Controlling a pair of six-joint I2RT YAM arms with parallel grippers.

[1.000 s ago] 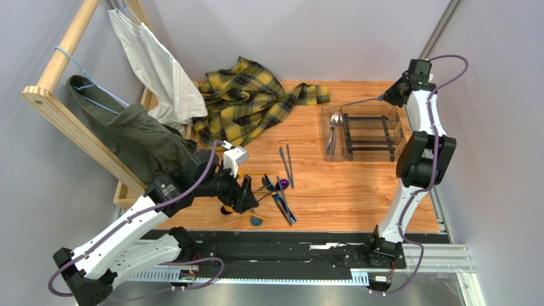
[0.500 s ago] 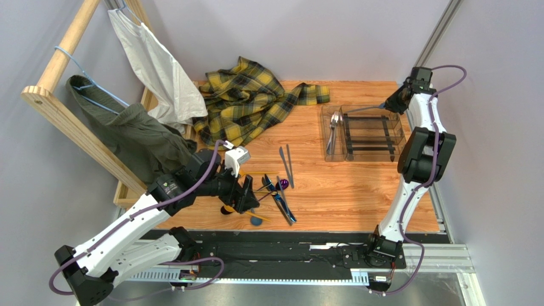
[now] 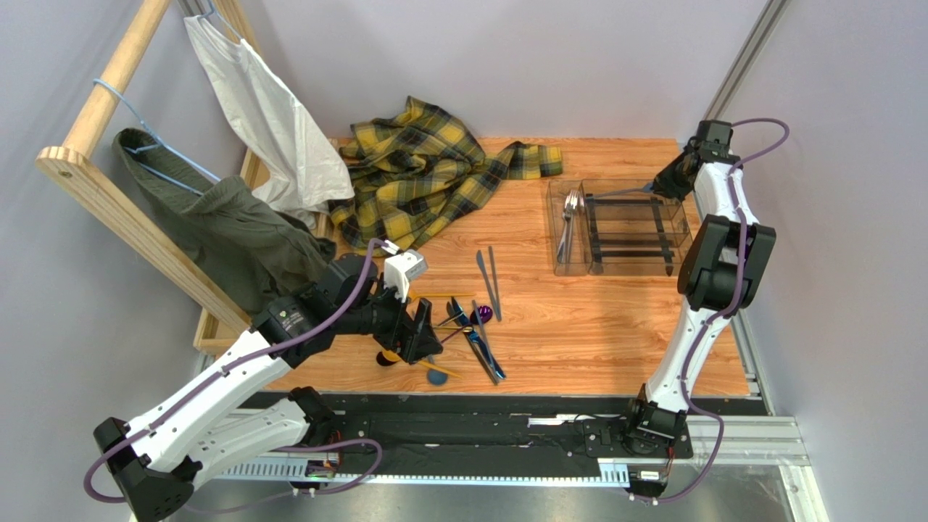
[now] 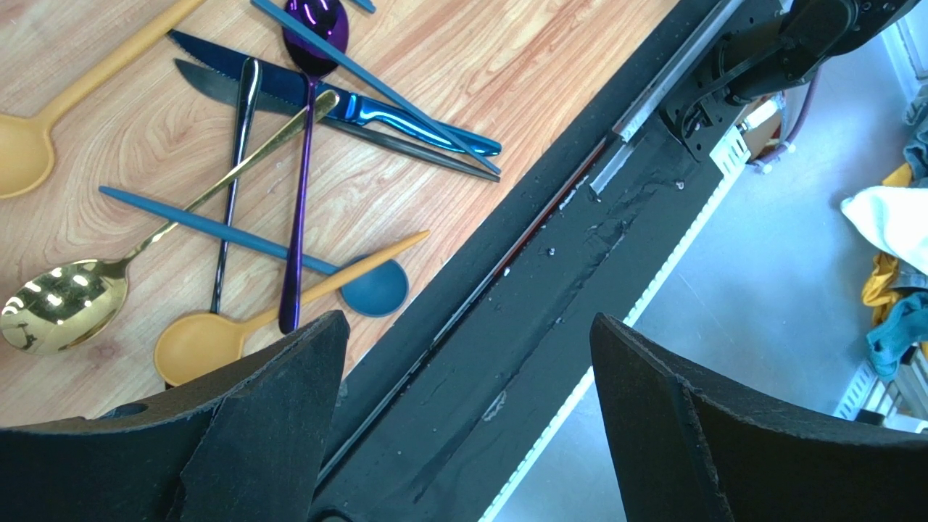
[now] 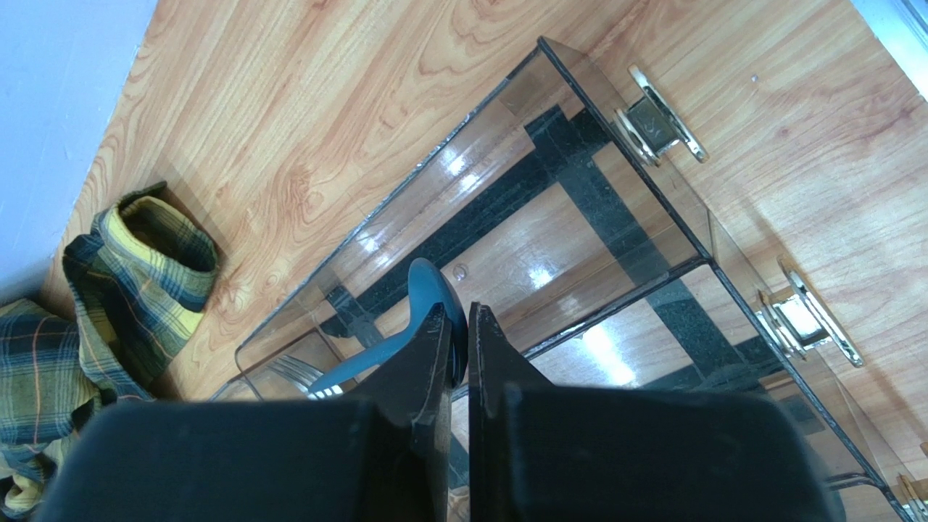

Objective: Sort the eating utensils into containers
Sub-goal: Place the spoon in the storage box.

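My right gripper is shut on the bowl end of a teal spoon, and its handle slants down-left over the clear tray. In the top view that gripper hangs at the tray's far right rim. Silver forks lie in the tray's left compartment. My left gripper is open and empty, hovering by the table's near edge beside a loose pile of utensils. The pile holds a gold spoon, a purple spoon, yellow spoons, a teal spoon and a blue knife.
Two grey knives lie apart mid-table. A yellow plaid shirt is heaped at the back. A wooden rack with a green garment and a white one stands on the left. A black rail runs along the near edge.
My right gripper has brought the teal spoon slightly lower and nearer over the tray. The left arm has barely moved.
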